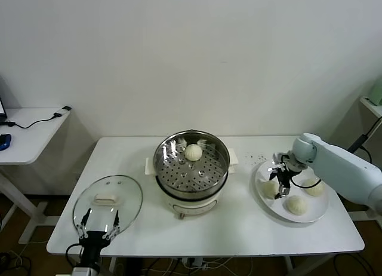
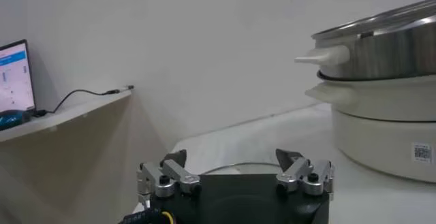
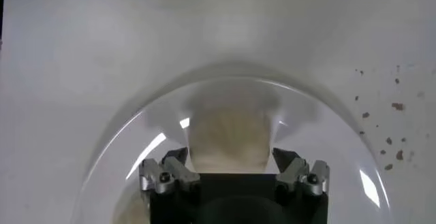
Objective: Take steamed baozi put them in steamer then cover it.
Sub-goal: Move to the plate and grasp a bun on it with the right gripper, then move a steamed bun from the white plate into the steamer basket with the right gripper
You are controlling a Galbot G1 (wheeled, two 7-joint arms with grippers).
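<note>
Three steamed baozi (image 1: pixel 296 204) lie on the white plate (image 1: pixel 321 215), to the right of the steamer (image 1: pixel 192 161); a fourth bun (image 1: pixel 193 152) already sits inside the steamer on its perforated floor, toward the back wall. Of the three on the plate, the one nearest the steamer is the target, and it lies directly under the right gripper (image 1: pixel 282 183). The right wrist view shows that bun (image 3: pixel 225 137) framed between the two spread fingers, so the claw is open and straddling it, not yet closed on it. The bun is a round dome with no long axis to speak of, so finger orientation should matter little; what counts is that the fingers come down on either side of it before closing. The right arm is plainly the nearer one.

The other two buns sit farther from the steamer on the same plate, close enough that a spread finger could nudge one. Dark crumbs speckle the table (image 1: pixel 239 228) just beyond the plate rim.

The cover (image 1: pixel 107 203) lies flat on the opposite side of the steamer, near the front table edge. The left gripper (image 1: pixel 96 226) waits over its front rim, fingers open, holding nothing.
</note>
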